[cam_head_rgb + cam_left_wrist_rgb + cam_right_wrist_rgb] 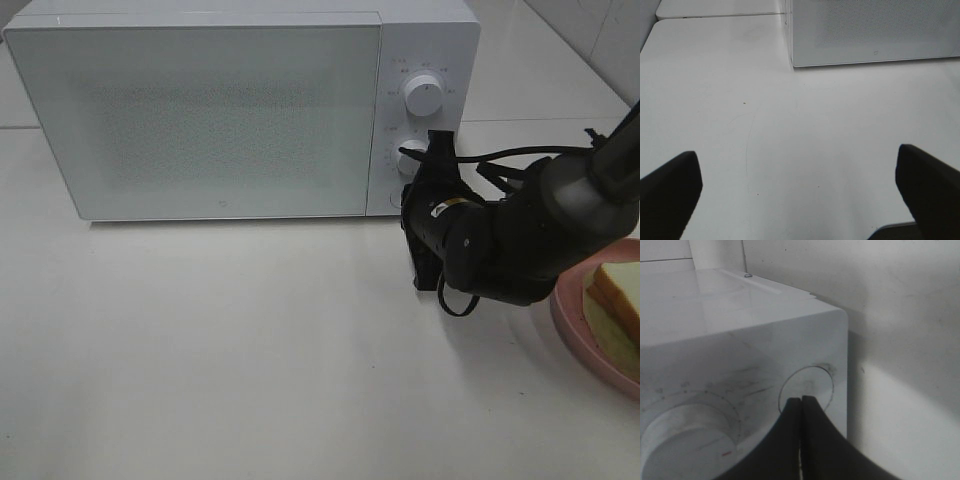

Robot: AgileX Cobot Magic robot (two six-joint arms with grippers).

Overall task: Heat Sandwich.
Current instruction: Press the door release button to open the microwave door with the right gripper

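While only the overhead view shows the sandwich point(620, 295) on its round pink plate point(572, 320), four o'clock of the glossy white microwave point(200, 110), the right gripper point(801, 402) has its jaws pressed together and the left gripper point(796, 152) has its jaws spread wide.

White microwave point(220, 110) at back of worktop point(250, 350), door shut. Two dials on its control panel: upper dial point(426, 95), lower dial point(408, 158). Black right arm point(520, 235) reaches in from right; right end effector point(408, 200) against panel, at lower dial. Sandwich point(620, 300) on pink plate point(570, 320), cut off by right edge.
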